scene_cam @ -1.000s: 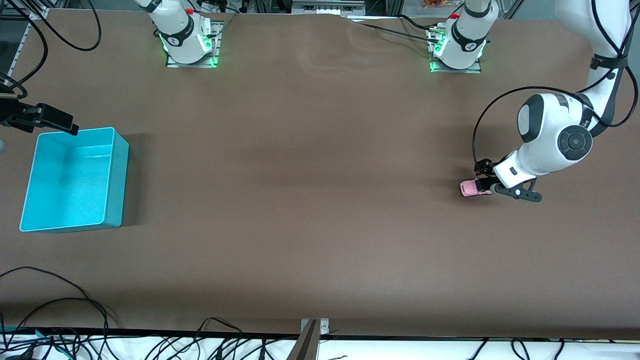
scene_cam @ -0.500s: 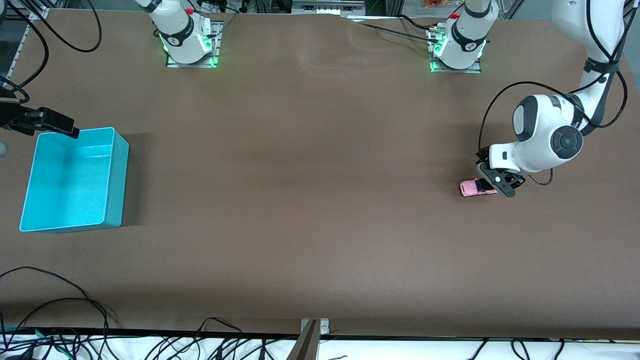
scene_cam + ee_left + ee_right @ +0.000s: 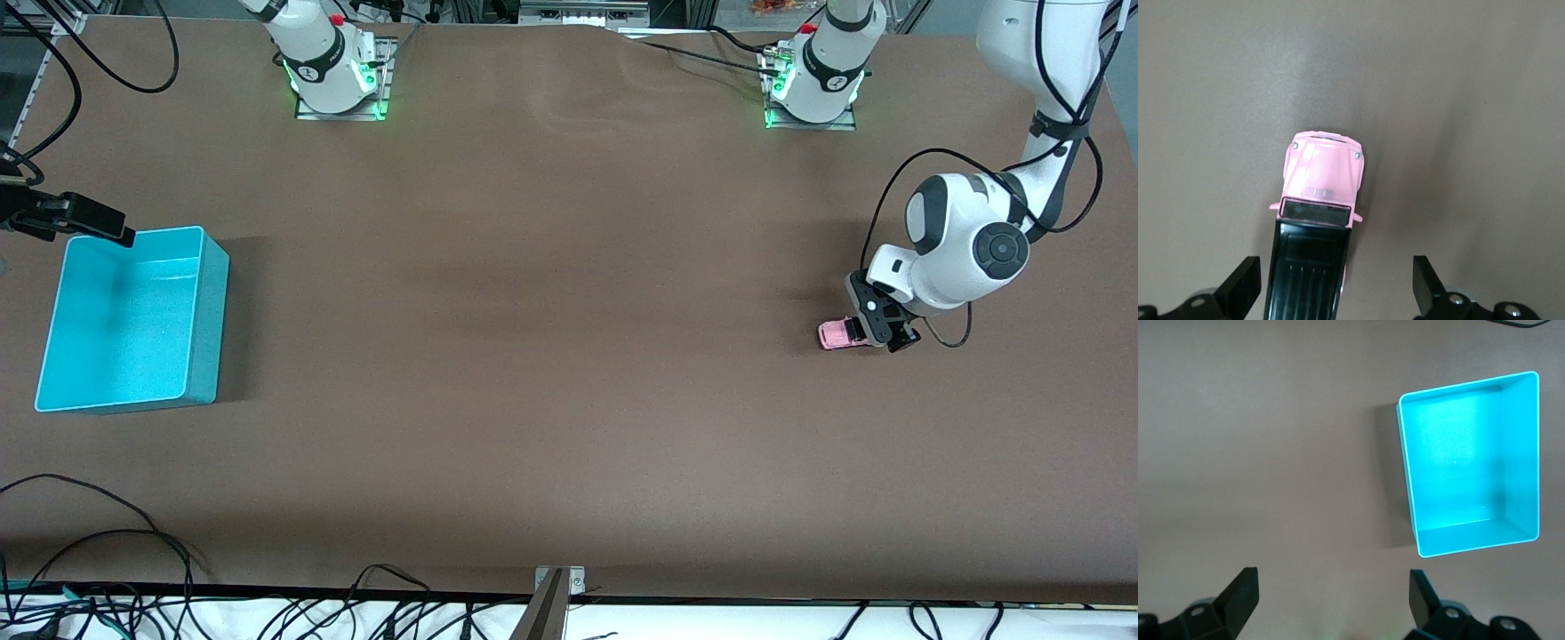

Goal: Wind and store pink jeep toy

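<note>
Brown bench (image 3: 551, 356) front view: pink jeep toy (image 3: 836, 334) at left arm's end, left pincer (image 3: 880, 329) over its black rear. Left wrist: fingers (image 3: 1241, 288) spread wide, straddling jeep, not touching. Right wrist: right pincer (image 3: 1331, 600) open, waiting near turquoise bin (image 3: 1531, 453).

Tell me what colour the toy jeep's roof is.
Black, on the pink jeep toy; the hood is light pink. Clearest in the left wrist view.

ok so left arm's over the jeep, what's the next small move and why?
Probably lower the left end effector a little and shut it on the pink jeep toy. Its fingers stand open on either side of the black rear section without touching it, and the jeep sits on the table, off-centre toward one finger.
</note>
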Available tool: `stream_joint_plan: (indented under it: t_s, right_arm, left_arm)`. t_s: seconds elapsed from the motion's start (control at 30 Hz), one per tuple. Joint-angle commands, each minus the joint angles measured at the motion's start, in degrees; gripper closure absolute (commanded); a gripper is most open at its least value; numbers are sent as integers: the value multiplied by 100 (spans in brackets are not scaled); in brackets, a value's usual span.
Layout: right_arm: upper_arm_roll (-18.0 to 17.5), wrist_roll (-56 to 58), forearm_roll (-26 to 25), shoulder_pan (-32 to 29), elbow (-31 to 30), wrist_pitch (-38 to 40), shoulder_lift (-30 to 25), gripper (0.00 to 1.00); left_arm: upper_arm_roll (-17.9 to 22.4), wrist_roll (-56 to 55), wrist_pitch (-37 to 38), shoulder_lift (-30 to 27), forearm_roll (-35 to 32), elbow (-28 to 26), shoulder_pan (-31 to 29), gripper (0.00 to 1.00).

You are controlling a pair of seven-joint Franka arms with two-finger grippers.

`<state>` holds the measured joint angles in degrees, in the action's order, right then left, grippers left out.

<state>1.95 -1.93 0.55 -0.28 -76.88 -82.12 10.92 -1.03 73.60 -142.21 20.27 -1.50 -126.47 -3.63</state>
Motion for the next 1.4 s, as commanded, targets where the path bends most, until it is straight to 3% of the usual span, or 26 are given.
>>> stream_joint_plan:
  t_s: [0.0, 0.27, 0.33, 0.5, 0.63, 0.97, 1.37]
  right_arm:
    - [-37, -27, -11, -8, 121, 39, 51, 0]
    - [-45, -9, 41, -16, 129, -5, 77, 0]
    - [-28, 0, 77, -25, 129, 3, 112, 0]
    - [-28, -9, 147, -34, 129, 3, 113, 0]
    - [-28, -18, 165, -25, 129, 3, 113, 0]
    - [-28, 17, 138, -25, 138, 12, 104, 0]
    - [-28, -9, 156, -16, 129, 3, 104, 0]
  left_arm:
    - [-20, 295, -237, 100, 27, -18, -42, 0]
    - [-20, 392, -325, 188, 27, -9, -42, 2]
    - [-20, 453, -325, 188, 27, -18, -42, 16]
    - [-29, 1181, -325, 196, 36, -9, -42, 74]
    - [-29, 1464, -325, 188, 80, 8, -33, 100]
    - [-82, 2422, -272, 3, 106, 52, 81, 100]
    - [-108, 2396, -290, 187, 273, 52, 231, 100]
